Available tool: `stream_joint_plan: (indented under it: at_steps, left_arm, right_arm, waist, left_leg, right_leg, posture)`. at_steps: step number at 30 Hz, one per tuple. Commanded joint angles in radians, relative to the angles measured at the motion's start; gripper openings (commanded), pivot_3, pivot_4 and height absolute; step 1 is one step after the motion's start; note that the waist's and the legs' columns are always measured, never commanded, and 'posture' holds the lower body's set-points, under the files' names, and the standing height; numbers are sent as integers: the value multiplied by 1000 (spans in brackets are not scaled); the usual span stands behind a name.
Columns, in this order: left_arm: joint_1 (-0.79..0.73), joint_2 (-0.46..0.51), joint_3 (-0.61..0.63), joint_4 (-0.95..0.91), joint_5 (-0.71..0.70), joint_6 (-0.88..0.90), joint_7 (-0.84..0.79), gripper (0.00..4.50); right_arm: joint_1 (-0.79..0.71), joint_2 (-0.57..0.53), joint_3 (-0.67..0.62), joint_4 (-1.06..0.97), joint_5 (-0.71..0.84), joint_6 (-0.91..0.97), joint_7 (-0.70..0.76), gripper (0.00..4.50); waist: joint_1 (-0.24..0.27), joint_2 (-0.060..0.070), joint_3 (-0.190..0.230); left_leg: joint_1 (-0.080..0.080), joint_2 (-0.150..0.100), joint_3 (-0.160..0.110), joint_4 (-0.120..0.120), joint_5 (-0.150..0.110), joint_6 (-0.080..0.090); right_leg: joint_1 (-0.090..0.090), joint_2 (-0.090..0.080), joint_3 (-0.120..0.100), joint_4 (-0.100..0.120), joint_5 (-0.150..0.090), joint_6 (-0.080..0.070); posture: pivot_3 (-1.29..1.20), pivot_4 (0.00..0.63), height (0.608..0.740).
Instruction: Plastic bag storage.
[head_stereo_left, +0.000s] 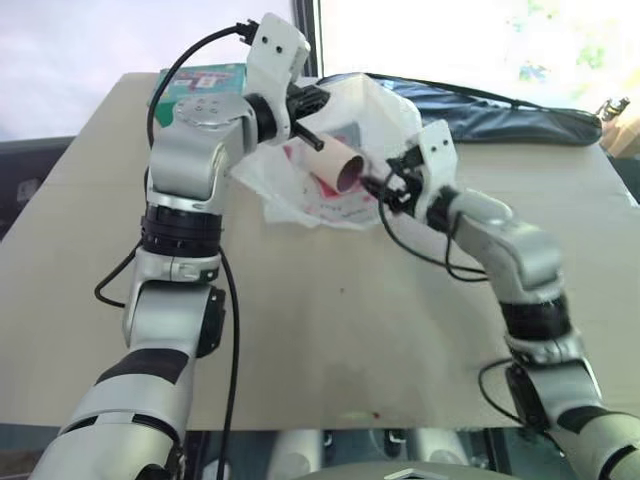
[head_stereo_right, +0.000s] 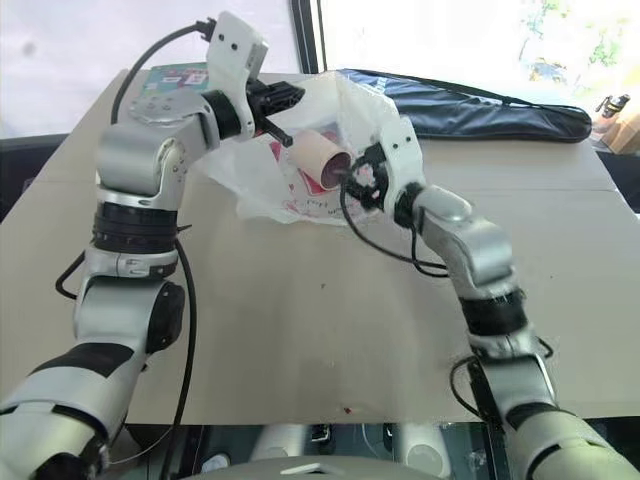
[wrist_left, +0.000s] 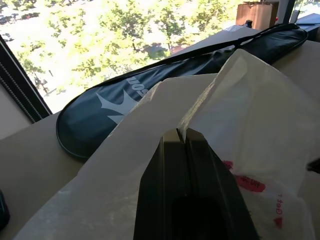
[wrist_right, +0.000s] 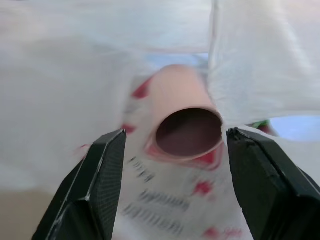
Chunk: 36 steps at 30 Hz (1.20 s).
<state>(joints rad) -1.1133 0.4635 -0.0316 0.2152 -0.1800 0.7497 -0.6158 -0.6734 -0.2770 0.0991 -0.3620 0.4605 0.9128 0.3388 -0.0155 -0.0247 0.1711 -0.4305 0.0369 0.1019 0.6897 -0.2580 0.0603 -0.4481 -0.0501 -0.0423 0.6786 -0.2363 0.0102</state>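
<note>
The plastic bag (head_stereo_left: 385, 110), thin white with red print, lies bunched at the table's far middle. My left gripper (head_stereo_left: 316, 140) is shut on the bag's upper edge and holds it up; in the left wrist view the fingers (wrist_left: 165, 170) pinch the film (wrist_left: 250, 110). A pink cardboard tube (head_stereo_left: 338, 166) sits in the bag's mouth, its open end turned toward my right gripper (head_stereo_left: 386, 190). In the right wrist view that gripper (wrist_right: 175, 137) is open, a finger (wrist_right: 100, 180) on each side of the tube (wrist_right: 177, 87), apart from it.
A long black zippered racket cover (head_stereo_left: 500, 115) lies along the table's far edge behind the bag. A green box (head_stereo_left: 205, 80) stands at the far left corner behind my left arm. The bare tan tabletop (head_stereo_left: 350, 330) runs to the near edge.
</note>
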Motion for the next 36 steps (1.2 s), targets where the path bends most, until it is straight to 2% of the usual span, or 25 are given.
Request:
stream_joint_plan:
  at_steps: [1, 5, 11, 16, 23, 25, 26, 27, 30, 31, 33, 35, 36]
  left_arm:
    - [-29, -11, 7, -5, -10, -24, -4, 0]
    - [-40, -30, 4, 1, -16, -23, -13, 0]
    - [-43, -34, 3, -10, -18, -11, -17, 0]
    - [-29, -21, 7, -51, -14, 8, -4, 0]
    - [-17, -22, 8, -69, -19, 26, 4, 0]
    - [-14, -17, 2, -76, -17, 26, 0, 0]
    - [-12, -13, 1, -79, -17, 26, -3, 0]
    - [-11, -9, 2, -83, -18, 29, -5, 0]
    - [-7, 16, 5, -85, -24, 35, -27, 0]
    - [-7, 23, 9, -86, -30, 41, -35, 0]
    - [-3, 38, 19, -97, -53, 56, -62, 0]
    - [-12, 59, 75, -115, -156, 157, -132, 0]
    - [-14, 76, 118, -128, -228, 223, -177, 245]
  right_arm:
    - [21, -13, -73, -256, 100, 157, -46, 3207]
    - [63, -45, -70, -316, 28, 211, -141, 3207]
    - [32, 4, -1, -126, -120, 148, -256, 3207]
    - [23, 83, -44, -70, -236, 165, -406, 3207]
    - [-3, 164, -34, 67, -310, 24, -434, 3207]
    - [-15, 167, -30, 139, -333, -49, -422, 2660]
    - [-18, 166, -31, 157, -341, -76, -417, 2138]
    - [-18, 163, -30, 165, -349, -95, -413, 1854]
    - [-15, 151, -23, 168, -358, -128, -379, 352]
    - [-11, 145, -17, 165, -363, -135, -367, 23]
    - [-1, 139, -13, 156, -367, -142, -349, 23]
    - [6, 136, -14, 145, -366, -146, -330, 23]
    - [9, 133, -14, 136, -366, -146, -320, 5]
  waist:
    - [-1, 0, 0]
    - [3, 0, 0]
    - [2, 0, 0]
    - [2, -1, 0]
    - [2, 0, 0]
    - [1, 0, 0]
    - [1, 0, 0]
    - [1, 0, 0]
    - [0, 0, 0]
    - [0, 0, 0]
    - [0, 0, 0]
    - [0, 0, 0]
    - [0, 0, 0]
  left_leg:
    - [1, 0, 0, 0, 0, 0]
    - [7, 0, 0, 0, 1, -2]
    - [10, 0, 1, 0, 2, -1]
    - [5, 0, 1, -1, 1, 0]
    - [1, 0, 1, -1, 1, -1]
    - [1, 0, 1, -1, 1, -1]
    - [1, 0, 1, -1, 1, -1]
    - [1, 0, 1, -1, 1, -1]
    - [1, 0, 1, -1, 1, -1]
    - [1, 0, 1, -1, 1, -1]
    - [1, 0, 1, -1, 1, -1]
    - [1, 0, 1, -1, 1, -1]
    - [1, 0, 1, -1, 1, -1]
  right_leg:
    - [1, 1, 0, 1, 0, 0]
    - [6, 4, 1, 1, 0, 0]
    - [8, 5, 3, 1, 0, 0]
    - [3, 4, 3, 0, 0, 0]
    - [0, 5, 2, 0, 0, 0]
    - [0, 5, 2, 0, 0, 0]
    - [0, 5, 2, 0, 0, 0]
    - [0, 5, 2, 0, 0, 0]
    - [0, 5, 2, 0, 0, 0]
    - [0, 5, 2, 0, 0, 0]
    - [0, 5, 2, 0, 0, 0]
    - [0, 5, 2, 0, 0, 0]
    - [0, 5, 2, 0, 0, 0]
  posture:
    - [0, 150, 740]
    - [0, 150, 740]
    - [0, 150, 740]
    - [0, 150, 740]
    - [0, 150, 740]
    - [0, 150, 740]
    - [0, 150, 740]
    - [0, 150, 740]
    - [0, 150, 740]
    - [0, 150, 740]
    - [0, 150, 740]
    - [0, 150, 740]
    - [0, 150, 740]
